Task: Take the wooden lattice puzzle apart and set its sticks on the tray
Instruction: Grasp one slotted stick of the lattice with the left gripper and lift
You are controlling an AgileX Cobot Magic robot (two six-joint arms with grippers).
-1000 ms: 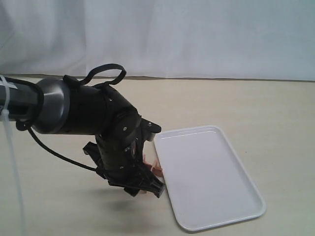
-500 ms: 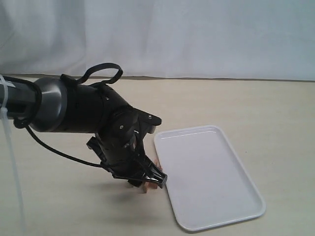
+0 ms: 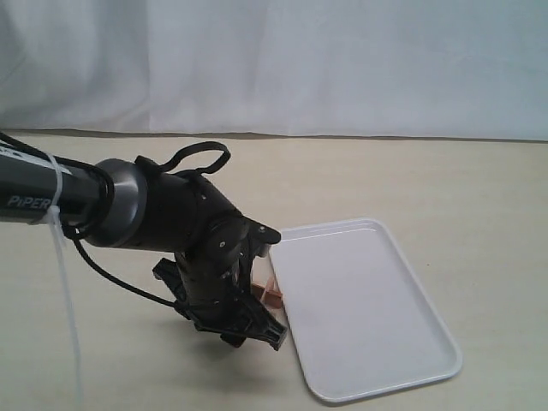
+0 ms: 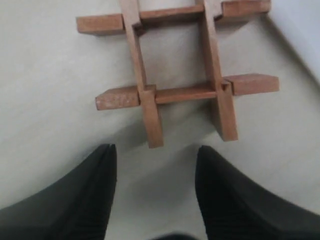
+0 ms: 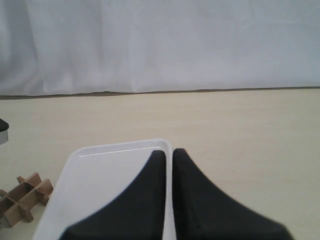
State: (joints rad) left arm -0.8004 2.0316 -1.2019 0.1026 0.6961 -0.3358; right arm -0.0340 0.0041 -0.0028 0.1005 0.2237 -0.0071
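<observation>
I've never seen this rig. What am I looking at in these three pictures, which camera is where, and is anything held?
This is a two-armed robot. The wide picture comes from a camera off the arms and shows the black left arm bent down over the beige table. The other two come from cameras on each wrist, looking out past that arm's jaws. On the table lie a white tray, bare, and beside its edge a small wooden lattice puzzle, fully assembled. The left jaws stand open just short of the puzzle, holding nothing. The right jaws are shut with nothing visible between them; that arm does not show in the wide picture.
</observation>
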